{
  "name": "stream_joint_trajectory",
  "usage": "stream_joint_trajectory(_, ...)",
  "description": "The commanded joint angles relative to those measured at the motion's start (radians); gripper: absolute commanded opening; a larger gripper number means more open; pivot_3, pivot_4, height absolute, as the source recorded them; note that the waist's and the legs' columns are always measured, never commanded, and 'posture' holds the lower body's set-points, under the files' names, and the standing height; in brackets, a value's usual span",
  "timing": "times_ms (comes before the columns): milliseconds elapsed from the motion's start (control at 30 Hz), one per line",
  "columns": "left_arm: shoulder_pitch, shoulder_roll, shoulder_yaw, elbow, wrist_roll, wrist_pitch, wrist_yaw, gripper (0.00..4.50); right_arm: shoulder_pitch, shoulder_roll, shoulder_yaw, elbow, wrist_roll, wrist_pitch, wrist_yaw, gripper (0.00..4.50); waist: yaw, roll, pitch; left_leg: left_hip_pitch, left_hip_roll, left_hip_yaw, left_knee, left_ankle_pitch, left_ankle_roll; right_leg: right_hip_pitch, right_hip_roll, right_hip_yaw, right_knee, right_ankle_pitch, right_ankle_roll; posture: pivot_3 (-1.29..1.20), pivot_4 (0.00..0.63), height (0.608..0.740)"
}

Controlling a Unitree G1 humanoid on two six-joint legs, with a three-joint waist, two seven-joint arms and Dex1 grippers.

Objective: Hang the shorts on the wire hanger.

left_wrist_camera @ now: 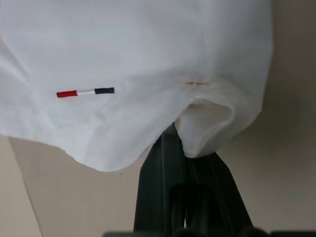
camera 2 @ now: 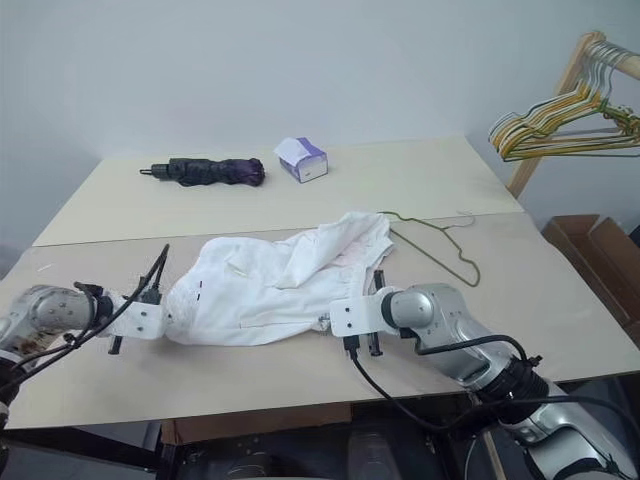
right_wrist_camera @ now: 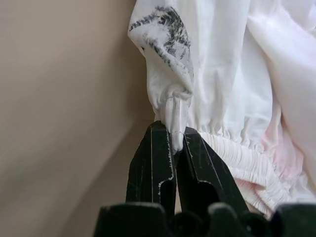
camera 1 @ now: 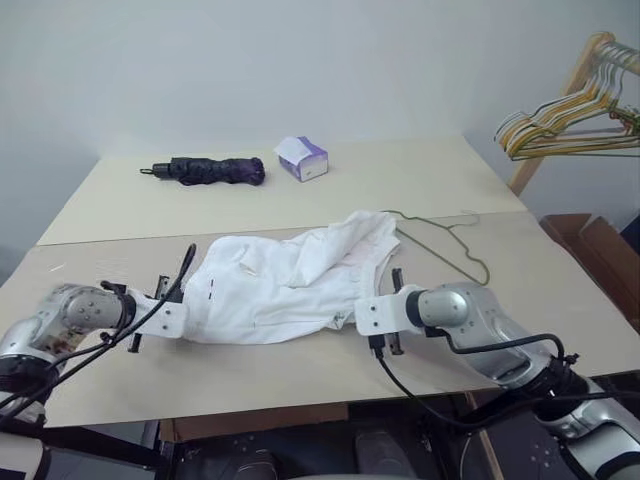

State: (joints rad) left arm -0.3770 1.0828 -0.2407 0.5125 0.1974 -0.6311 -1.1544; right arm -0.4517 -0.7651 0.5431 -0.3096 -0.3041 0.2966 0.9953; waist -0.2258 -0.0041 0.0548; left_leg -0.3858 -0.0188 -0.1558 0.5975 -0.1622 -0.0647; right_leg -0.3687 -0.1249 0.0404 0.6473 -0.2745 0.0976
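Two pale boards pushed edge to edge form the bench [camera 1: 300,375], and everything here is placed relative to the shorts [camera 1: 285,280], which lie crumpled across the nearer board close to its front edge. Behind them, on the far board, rest a folded dark umbrella [camera 1: 208,171] and a small white-purple tissue box [camera 1: 302,158], both well apart from the cloth. To the right of the shorts and beyond the bench, a wooden rack [camera 1: 560,110] carries a bunch of coloured hangers [camera 1: 570,120].

The wire hanger [camera 1: 445,240] lies flat on the bench just beside the shorts' right end, its near corner touching or slipping under the cloth; which cannot be told. It is likely left flat there so the garment can be carried over to it.

At the shorts' left end, the left gripper [left_wrist_camera: 185,160] has its jaws closed on a fold of the hem, near the little red, white and dark mark [left_wrist_camera: 85,92]. At the right end, the right gripper [right_wrist_camera: 176,140] has its jaws clamped on a pinch of cloth just beside the gathered elastic waist [right_wrist_camera: 242,155]. Holding both ends seems meant to let the two arms lift and spread the shorts, which sag between them, before draping them over the hanger; that step is not yet done.
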Motion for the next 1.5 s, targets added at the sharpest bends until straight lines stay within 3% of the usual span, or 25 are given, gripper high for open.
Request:
stream_joint_trajectory(33, 0.028, 0.083, 0.015, -0.110, -0.204, 0.043, -0.240, 0.02, 0.039, -0.061, -0.116, -0.067, 0.153, -0.158, 0.085, 0.00, -0.001, 0.000, 0.000, -0.001, 0.000, 0.000, 0.000, 0.000, 0.000, 0.000, 0.000, 0.000, 0.000, 0.000, 0.000, -0.19, 0.000, 0.740)
stream_joint_trajectory(133, 0.073, 0.127, 0.031, -0.214, -0.327, 0.123, -0.358, 0.02, 0.086, -0.122, -0.165, -0.100, 0.244, -0.221, 0.161, 0.00, -0.001, 0.000, 0.000, -0.001, 0.000, 0.000, 0.000, 0.000, 0.000, -0.001, -0.001, 0.000, 0.000, 0.000, 0.000, -0.19, 0.000, 0.740)
stream_joint_trajectory(200, 0.096, 0.112, 0.053, -0.254, -0.351, 0.156, -0.340, 0.02, 0.102, -0.124, -0.184, -0.104, 0.257, -0.222, 0.155, 0.00, 0.000, 0.000, 0.000, -0.001, 0.000, 0.001, 0.000, 0.000, 0.000, 0.000, -0.001, 0.000, 0.000, 0.000, 0.000, -0.19, 0.000, 0.740)
stream_joint_trajectory(600, 0.078, 0.092, 0.062, -0.268, -0.324, 0.268, -0.341, 0.02, 0.101, -0.086, -0.197, -0.094, 0.249, -0.208, 0.136, 0.00, 0.003, -0.002, 0.001, 0.000, 0.001, 0.001, 0.000, 0.000, 0.000, 0.000, 0.000, 0.000, 0.001, 0.000, -0.001, -0.20, 0.000, 0.740)
stream_joint_trajectory(833, 0.158, 0.152, 0.080, -0.381, -0.338, 0.300, -0.419, 2.20, 0.109, -0.079, -0.201, -0.105, 0.250, -0.184, 0.133, 0.00, -0.001, -0.002, 0.001, 0.001, 0.001, 0.001, 0.000, 0.000, 0.000, 0.000, 0.000, 0.000, 0.001, 0.000, -0.001, -0.20, 0.000, 0.740)
stream_joint_trajectory(1000, 0.293, 0.168, 0.157, -0.482, -0.264, 0.219, -0.288, 3.72, 0.115, -0.083, -0.203, -0.125, 0.263, -0.161, 0.142, 0.00, -0.004, -0.002, 0.001, 0.000, 0.001, 0.001, 0.000, 0.000, 0.000, 0.000, 0.000, 0.001, 0.001, 0.000, -0.002, -0.21, 0.000, 0.740)
stream_joint_trajectory(1200, 0.432, 0.242, 0.234, -0.617, -0.265, 0.228, -0.264, 3.72, 0.112, -0.088, -0.211, -0.136, 0.274, -0.139, 0.150, 0.00, -0.005, -0.003, 0.002, 0.001, 0.001, 0.002, 0.000, 0.000, 0.000, 0.000, 0.000, 0.001, 0.001, 0.000, -0.002, -0.19, 0.000, 0.740)
stream_joint_trajectory(1333, 0.486, 0.218, 0.274, -0.725, -0.216, 0.264, -0.184, 3.72, 0.118, -0.096, -0.215, -0.143, 0.287, -0.134, 0.168, 0.00, -0.002, -0.003, 0.002, 0.000, 0.001, 0.002, 0.000, 0.000, 0.000, 0.000, 0.000, 0.001, 0.001, -0.001, -0.002, -0.19, 0.000, 0.740)
stream_joint_trajectory(1500, 0.495, 0.205, 0.260, -0.729, -0.155, 0.238, -0.134, 3.72, 0.113, -0.097, -0.214, -0.144, 0.292, -0.131, 0.169, 0.00, -0.001, -0.003, 0.002, 0.001, 0.001, 0.002, 0.000, 0.000, 0.000, 0.000, 0.000, 0.000, 0.002, -0.001, -0.002, -0.19, 0.000, 0.740)
